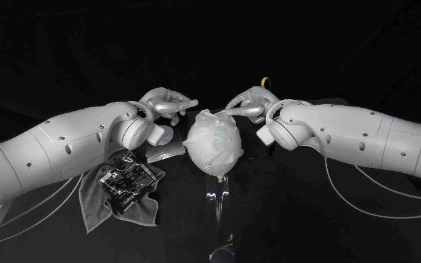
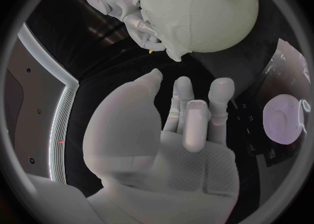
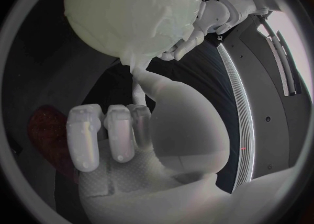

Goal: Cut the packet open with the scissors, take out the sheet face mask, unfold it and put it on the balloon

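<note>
The white sheet face mask is draped over the pale, egg-shaped balloon. It is wrinkled and bunched at the upper end, and the balloon stands between the two robot hands. The right robot hand pinches a flap of the mask's edge between thumb and one finger, with the remaining fingers curled toward the palm. The left robot hand holds nothing, its thumb standing apart from its fingers. Its fingertips do not touch the mask. On the robot's side of the left robot hand, a grey cloth lies on the black surface. It carries a clear item with dark contents whose detail is illegible. Behind the right robot hand, a yellow loop is largely hidden, and its identity cannot be confirmed.
</note>
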Tool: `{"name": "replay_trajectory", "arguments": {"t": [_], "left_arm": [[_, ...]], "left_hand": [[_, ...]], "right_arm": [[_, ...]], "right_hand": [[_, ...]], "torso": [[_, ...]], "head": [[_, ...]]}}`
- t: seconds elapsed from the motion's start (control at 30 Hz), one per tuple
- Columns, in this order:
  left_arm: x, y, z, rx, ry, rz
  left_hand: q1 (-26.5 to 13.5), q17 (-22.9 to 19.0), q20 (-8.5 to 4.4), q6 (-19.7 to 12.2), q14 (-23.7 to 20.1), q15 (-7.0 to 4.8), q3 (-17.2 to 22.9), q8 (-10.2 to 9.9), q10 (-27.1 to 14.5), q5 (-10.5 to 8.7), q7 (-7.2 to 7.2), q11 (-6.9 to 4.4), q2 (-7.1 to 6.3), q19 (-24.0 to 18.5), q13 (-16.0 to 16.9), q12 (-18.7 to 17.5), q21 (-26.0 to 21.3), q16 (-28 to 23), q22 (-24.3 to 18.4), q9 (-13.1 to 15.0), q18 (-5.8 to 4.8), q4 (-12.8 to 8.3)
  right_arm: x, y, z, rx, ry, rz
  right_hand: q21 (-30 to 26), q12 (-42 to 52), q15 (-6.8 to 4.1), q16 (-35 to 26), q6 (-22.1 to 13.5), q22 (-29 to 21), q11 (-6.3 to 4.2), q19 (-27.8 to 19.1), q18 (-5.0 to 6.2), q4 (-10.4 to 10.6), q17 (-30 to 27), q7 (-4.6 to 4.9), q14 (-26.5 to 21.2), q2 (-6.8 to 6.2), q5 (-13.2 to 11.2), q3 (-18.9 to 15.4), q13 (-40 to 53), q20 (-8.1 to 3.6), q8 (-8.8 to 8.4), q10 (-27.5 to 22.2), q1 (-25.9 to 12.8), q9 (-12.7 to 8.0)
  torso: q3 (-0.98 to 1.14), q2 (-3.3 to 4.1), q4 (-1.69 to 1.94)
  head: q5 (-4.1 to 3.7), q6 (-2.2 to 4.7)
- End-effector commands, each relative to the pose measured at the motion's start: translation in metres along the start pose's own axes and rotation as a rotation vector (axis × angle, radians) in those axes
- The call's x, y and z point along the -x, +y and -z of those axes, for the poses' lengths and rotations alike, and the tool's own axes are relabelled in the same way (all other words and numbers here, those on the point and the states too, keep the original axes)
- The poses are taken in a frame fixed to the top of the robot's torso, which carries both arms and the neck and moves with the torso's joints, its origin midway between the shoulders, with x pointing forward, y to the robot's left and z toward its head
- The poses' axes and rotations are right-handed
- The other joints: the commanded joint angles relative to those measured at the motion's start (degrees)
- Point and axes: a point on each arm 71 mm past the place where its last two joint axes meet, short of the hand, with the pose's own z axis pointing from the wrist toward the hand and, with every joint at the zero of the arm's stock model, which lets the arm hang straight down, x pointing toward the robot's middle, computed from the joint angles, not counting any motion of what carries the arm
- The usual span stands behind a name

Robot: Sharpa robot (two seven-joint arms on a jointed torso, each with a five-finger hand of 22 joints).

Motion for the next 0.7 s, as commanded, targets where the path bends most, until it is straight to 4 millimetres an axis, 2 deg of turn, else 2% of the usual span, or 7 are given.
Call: {"name": "replay_trajectory", "arguments": {"t": [0.03, 0.07, 0.27, 0.7], "left_arm": [[-0.007, -0.003, -0.003, -0.015, 0.053, -0.031], [-0.008, -0.003, -0.003, -0.015, 0.056, -0.035], [-0.012, -0.005, -0.007, -0.017, 0.073, -0.054], [-0.021, -0.007, -0.015, -0.022, 0.125, -0.07]], "left_hand": [[0.76, 2.74, 0.04, -0.06, 0.88, 0.07, -0.79, -0.23, 1.33, 0.09, 0.12, 0.14, -0.02, 1.26, 1.41, 1.37, 0.96, 0.7, 1.44, -0.15, 0.19, 0.17], [1.0, 3.78, 0.02, 0.04, 1.4, 0.03, -1.09, -0.23, 2.62, 0.06, 0.07, 0.14, 0.03, 2.09, 3.39, 2.81, 1.71, 1.07, 2.64, -0.21, -0.04, 0.19], [2.75, 6.1, -0.12, 0.48, 2.55, -0.15, -2.42, -0.36, 6.54, 0.08, -0.17, -0.11, 0.45, 3.8, 10.11, 7.88, 3.42, 1.94, 5.12, -0.6, -0.49, 0.02], [3.71, 10.69, -0.59, 2.04, 4.67, -0.64, -4.66, -0.72, 12.6, 0.08, -0.75, -0.67, 1.5, 6.48, 20.43, 15.08, 6.33, 3.27, 9.52, -1.35, -1.32, 0.82]], "right_arm": [[0.001, 0.0, 0.001, 0.006, -0.011, 0.014], [0.002, 0.0, 0.001, 0.005, -0.011, 0.015], [0.004, -0.002, 0.002, -0.002, -0.019, 0.023], [0.009, -0.005, 0.007, -0.011, -0.033, 0.038]], "right_hand": [[0.2, 0.2, -0.24, 0.25, -0.29, 15.1, -0.39, 6.1, -0.8, 0.06, 15.05, -0.13, 5.97, 0.01, 0.15, 0.34, 15.05, -0.31, 0.26, 6.17, -0.62, 2.82], [0.2, 0.2, -0.24, 0.25, -0.29, 15.1, -0.39, 6.1, -0.8, 0.06, 15.05, -0.13, 5.97, 0.01, 0.15, 0.34, 15.05, -0.31, 0.26, 6.17, -0.62, 2.82], [0.2, 0.2, -0.26, 0.25, -0.35, 15.1, -0.41, 6.1, -0.8, -0.18, 15.05, -0.15, 5.97, -0.04, 0.15, 0.73, 15.05, -0.33, 0.45, 6.17, -0.92, 3.06], [0.2, 0.2, -0.29, 0.25, -0.38, 15.1, -0.45, 6.1, -0.8, -0.53, 15.05, -0.19, 5.97, -0.11, 0.15, 1.25, 15.05, -0.35, 0.73, 6.17, -1.29, 3.4]], "torso": [[0.01, 0.0, -0.01], [0.01, 0.0, -0.01], [0.03, -0.02, -0.01], [0.03, -0.02, -0.04]], "head": [[0.07, -0.02], [0.07, -0.02], [0.03, 0.05], [-0.06, 0.14]]}}
